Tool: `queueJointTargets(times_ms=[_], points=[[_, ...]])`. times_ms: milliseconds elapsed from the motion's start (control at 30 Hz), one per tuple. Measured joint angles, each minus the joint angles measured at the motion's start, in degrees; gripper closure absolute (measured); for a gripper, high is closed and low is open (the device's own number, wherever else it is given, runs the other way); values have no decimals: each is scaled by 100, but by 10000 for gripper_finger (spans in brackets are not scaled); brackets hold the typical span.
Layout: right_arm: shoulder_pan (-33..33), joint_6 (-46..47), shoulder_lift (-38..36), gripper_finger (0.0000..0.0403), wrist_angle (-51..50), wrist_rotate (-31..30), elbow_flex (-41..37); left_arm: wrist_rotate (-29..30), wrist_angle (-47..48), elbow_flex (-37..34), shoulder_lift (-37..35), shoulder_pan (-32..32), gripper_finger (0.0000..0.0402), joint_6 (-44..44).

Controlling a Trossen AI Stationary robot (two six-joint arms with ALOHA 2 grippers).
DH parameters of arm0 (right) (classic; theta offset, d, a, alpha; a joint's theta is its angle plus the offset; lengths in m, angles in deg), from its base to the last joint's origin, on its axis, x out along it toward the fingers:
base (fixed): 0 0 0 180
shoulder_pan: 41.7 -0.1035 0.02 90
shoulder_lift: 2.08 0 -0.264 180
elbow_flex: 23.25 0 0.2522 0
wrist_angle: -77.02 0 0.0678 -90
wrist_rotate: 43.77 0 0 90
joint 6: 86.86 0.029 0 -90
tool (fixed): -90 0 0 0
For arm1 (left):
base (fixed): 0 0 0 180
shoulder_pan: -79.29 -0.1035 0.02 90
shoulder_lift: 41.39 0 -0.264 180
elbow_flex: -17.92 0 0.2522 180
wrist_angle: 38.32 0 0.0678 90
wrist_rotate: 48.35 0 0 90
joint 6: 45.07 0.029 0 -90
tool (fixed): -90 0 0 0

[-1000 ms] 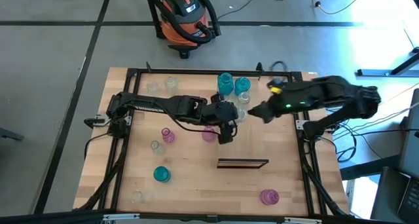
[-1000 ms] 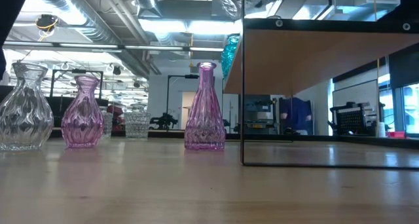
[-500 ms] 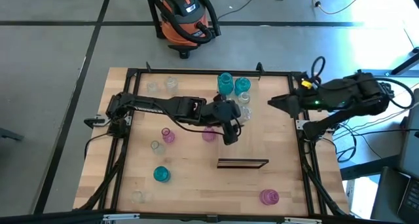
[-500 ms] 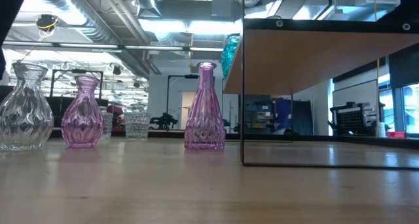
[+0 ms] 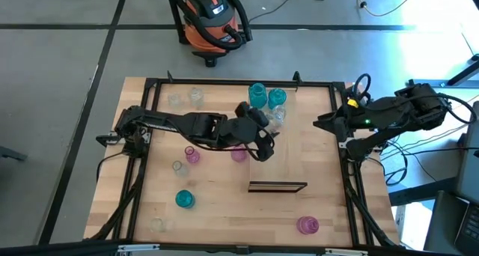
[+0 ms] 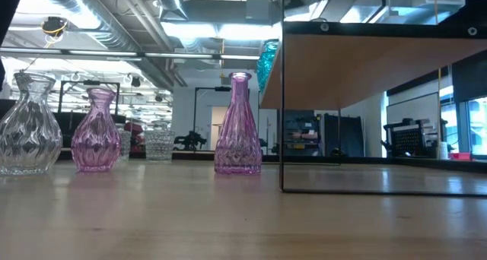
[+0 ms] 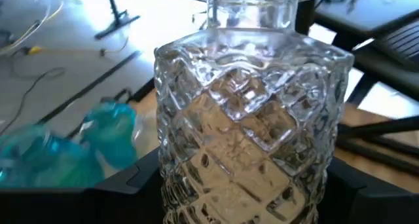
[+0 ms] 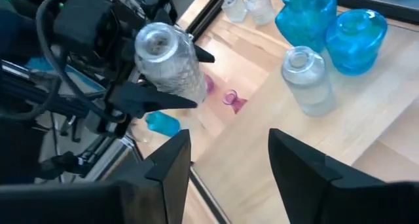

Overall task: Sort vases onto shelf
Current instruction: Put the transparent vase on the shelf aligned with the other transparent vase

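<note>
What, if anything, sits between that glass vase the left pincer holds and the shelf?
Nothing visible. The left pincer holds the clear vase by the shelf's edge. The teal vases and another clear one stand farther along it.

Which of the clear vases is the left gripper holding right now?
The clear diamond-cut vase clamped between the left gripper's fingers, lifted off the table. The other clear vase stands free beside the two teal vases.
</note>
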Motion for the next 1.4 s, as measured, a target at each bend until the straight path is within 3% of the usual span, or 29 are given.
queueJointTargets(times_ms=[167,267,533,667,800,1233,1400], points=[[0,-118,0,219,-7,7,0,9,-58,-912,-95,-32,161,-543],[0,-116,0,219,-128,46,-1,-22,-927,-1824,-450,-76,161,-773],[0,-117,-26,219,-318,48,-4,-126,-5146,-4726,-1688,-190,161,-335],[2,-156,-115,219,-504,44,-4,-906,-7123,-5754,-1726,-505,161,-51],[2,-247,-111,219,-559,0,-4,-1441,-7762,-6185,-1510,-874,161,65],[2,-207,-113,219,-555,46,-7,-2892,-7784,-6145,-1381,-1726,161,581],[2,-197,-109,219,-551,13,-7,-3000,-7791,-6142,-1381,-1742,161,911]])
